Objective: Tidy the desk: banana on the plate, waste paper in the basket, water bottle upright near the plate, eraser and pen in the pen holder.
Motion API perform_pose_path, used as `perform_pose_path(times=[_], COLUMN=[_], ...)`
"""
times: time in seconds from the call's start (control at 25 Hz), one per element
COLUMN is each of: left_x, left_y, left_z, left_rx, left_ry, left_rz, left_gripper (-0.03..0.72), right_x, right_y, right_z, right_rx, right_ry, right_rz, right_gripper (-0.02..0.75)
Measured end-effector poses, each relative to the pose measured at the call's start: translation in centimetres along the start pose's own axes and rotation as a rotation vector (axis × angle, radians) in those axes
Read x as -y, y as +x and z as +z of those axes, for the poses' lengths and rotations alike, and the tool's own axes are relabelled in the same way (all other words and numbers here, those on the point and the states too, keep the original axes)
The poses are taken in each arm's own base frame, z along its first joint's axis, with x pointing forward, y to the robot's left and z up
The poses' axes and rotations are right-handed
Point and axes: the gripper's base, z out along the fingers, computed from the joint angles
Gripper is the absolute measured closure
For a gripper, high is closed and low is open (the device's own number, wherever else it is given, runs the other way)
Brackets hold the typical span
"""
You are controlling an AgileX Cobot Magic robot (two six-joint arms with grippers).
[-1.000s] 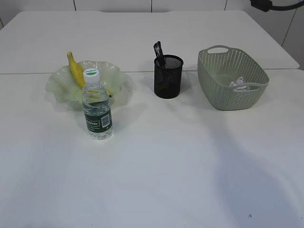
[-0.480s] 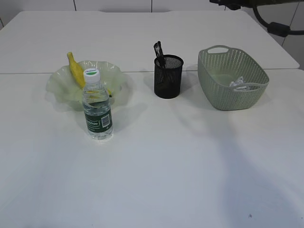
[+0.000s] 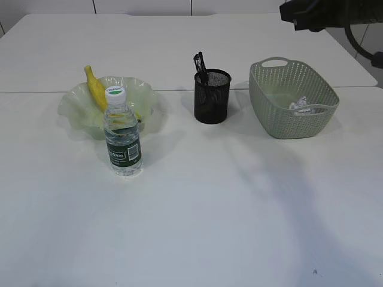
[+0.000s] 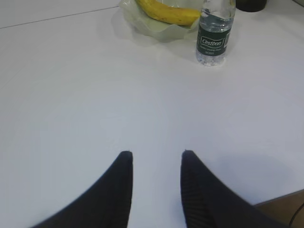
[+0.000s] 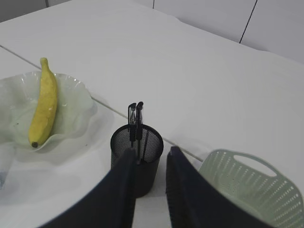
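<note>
Pen holder (image 5: 137, 156) below right hand (image 5: 149, 156)

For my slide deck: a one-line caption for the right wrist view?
Open, empty right pincer above the pen holder, banana on the plate, basket at right.

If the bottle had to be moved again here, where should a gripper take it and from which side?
Probably the water bottle at its labelled midsection, from the front or its open right side. It stands upright, so level jaws would span its round body; the plate with the banana crowds the space behind it.
</note>
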Motion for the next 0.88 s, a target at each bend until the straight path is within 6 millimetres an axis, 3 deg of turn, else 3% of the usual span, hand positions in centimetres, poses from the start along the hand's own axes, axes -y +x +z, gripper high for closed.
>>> perform_pose_path(times=[0.88], left_x=[0.0], left_y=[0.0], left_z=[0.0], left_rx=[0.000], left_ry=[0.000], left_rz=[0.000], left_gripper=[0.449], right_x=[-4.6], right_y=[3.6], right_z=[-8.8], right_rx=[0.001], right_ry=[0.030], right_rz=[0.010], right_gripper=[0.571])
